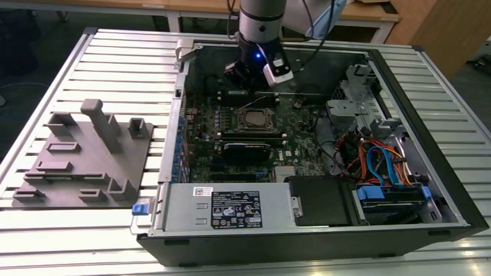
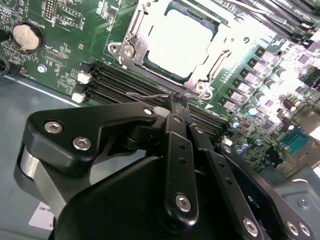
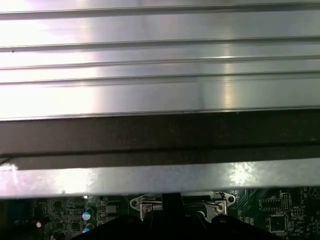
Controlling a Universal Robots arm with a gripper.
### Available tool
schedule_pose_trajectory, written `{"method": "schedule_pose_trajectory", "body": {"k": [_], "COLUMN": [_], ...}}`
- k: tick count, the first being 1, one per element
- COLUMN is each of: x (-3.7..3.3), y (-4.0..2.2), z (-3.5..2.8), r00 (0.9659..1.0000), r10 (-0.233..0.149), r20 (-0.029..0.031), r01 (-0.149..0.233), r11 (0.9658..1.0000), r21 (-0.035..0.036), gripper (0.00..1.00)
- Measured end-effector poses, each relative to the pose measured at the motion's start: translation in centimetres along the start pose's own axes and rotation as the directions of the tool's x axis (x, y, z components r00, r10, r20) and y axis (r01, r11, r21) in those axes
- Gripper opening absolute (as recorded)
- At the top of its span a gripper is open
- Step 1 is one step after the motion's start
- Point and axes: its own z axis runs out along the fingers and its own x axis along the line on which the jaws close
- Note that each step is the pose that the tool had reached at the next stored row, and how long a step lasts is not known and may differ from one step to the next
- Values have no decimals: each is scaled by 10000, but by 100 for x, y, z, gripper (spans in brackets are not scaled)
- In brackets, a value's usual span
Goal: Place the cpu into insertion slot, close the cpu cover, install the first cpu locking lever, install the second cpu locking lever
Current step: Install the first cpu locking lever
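In the exterior view, an open computer case (image 1: 429, 144) lies on a ribbed metal desk (image 1: 115, 63), with the green circuit board (image 1: 238, 149) exposed in the middle of the frame. The arm (image 1: 261, 23) comes down from the top centre, and its claw (image 1: 247, 80) hangs inside the case just above the insertion slot (image 1: 254, 119), which sits a little above the frame's centre. A thin wire lever (image 1: 253, 104) stands up at an angle between the claw and the slot. At the left of the frame a grey fixture block (image 1: 84, 155) rests on the desk, well apart from the case. A power supply box (image 1: 230, 210) fills the case's lower edge, and blue and orange cables (image 1: 383, 161) bunch at the right.

In the second wrist view, the cpu (image 2: 180, 42) lies flat in the insertion slot at the upper centre, its pale metal top glaring in the light. The cpu cover (image 2: 135, 37) frames it as a silver rim lying down around the chip. The black claw (image 2: 175, 102) fills the lower half of the frame, its fingertips (image 2: 172, 105) pressed together on the thin wire lever (image 2: 150, 95) just beside the slot's near edge, above the long black memory slots (image 2: 115, 82). A round coin battery (image 2: 26, 36) sits at the upper left.

In the first wrist view, the ribbed desk and a dark case wall (image 3: 160, 135) span the frame, with a strip of green board (image 3: 270, 210) along the bottom.
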Motion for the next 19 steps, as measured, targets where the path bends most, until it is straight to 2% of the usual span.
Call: {"method": "schedule_pose_trajectory", "body": {"k": [19], "x": [-49], "y": [55], "z": [41], "r00": [10000], "r10": [-11], "r20": [-1], "r01": [11], "r11": [10000], "r21": [1], "gripper": [10]}}
